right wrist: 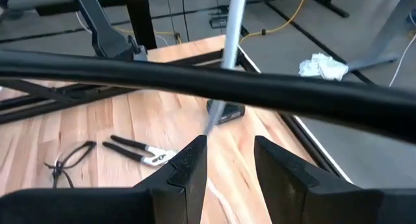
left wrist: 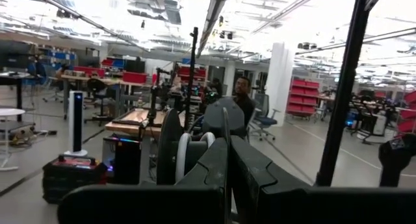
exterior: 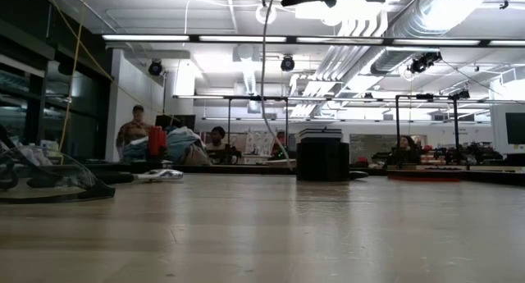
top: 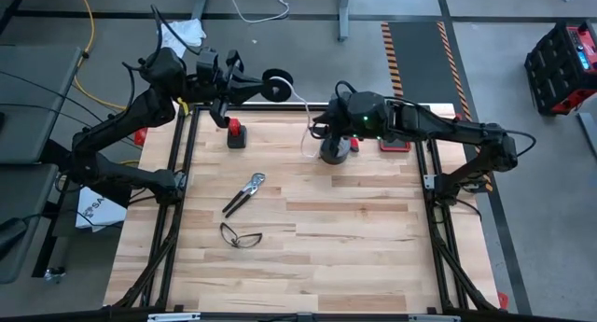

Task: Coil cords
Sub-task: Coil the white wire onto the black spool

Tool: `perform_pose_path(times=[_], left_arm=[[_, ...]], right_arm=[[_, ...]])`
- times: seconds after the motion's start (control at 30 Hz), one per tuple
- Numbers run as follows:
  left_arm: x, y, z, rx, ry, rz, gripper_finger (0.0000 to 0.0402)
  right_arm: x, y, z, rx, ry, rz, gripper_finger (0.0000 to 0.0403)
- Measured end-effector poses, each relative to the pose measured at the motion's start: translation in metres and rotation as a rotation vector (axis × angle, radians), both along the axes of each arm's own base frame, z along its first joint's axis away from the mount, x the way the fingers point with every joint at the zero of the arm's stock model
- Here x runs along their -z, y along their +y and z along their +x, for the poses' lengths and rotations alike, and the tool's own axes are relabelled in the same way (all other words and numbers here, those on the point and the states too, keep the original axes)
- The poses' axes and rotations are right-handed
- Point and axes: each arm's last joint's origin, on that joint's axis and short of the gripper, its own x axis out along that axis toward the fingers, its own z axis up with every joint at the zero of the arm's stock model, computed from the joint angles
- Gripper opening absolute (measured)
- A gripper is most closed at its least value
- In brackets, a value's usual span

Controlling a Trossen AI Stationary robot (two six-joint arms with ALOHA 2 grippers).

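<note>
A small black spool [top: 276,84] with white cord wound on it hangs past the table's far edge, and my left gripper [top: 250,83] is shut on it. The left wrist view shows the spool [left wrist: 179,156] edge-on beside the shut fingers. From the spool the cord [top: 309,112] runs toward the table's right and then drops to the table near my right gripper [top: 322,128]. That gripper [right wrist: 229,160] hangs above the table's far middle with its fingers apart. The cord [right wrist: 224,68] comes down past the tip of one finger. In the low view the cord [exterior: 264,78] hangs straight down. My left gripper is shut on the spool's near flange [left wrist: 214,143], reaching roughly level from the table's left. Its own fingers hide the place of contact. The spool is lifted clear, with the cord leading away from it. My right gripper: the cord [right wrist: 209,128] passes the inner tip of one finger [right wrist: 195,156]; I cannot tell whether they touch.
Pliers [top: 244,193] and a pair of glasses [top: 241,235] lie mid-table. A red-and-black block [top: 236,135] stands far left, a dark cylinder [top: 334,152] sits below my right gripper, and a red flat piece [top: 394,145] lies beside it. A black cable [right wrist: 195,78] crosses the right wrist view.
</note>
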Motion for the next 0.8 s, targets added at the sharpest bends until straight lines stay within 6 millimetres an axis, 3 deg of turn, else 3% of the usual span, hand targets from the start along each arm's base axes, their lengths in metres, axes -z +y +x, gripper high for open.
perform_pose_path(times=[0.8], left_arm=[[0.005,0.013,-0.003,-0.072,0.044,-0.012,0.0]], right_arm=[[0.008,-0.003,-0.005,-0.164,0.093,0.03,0.011]])
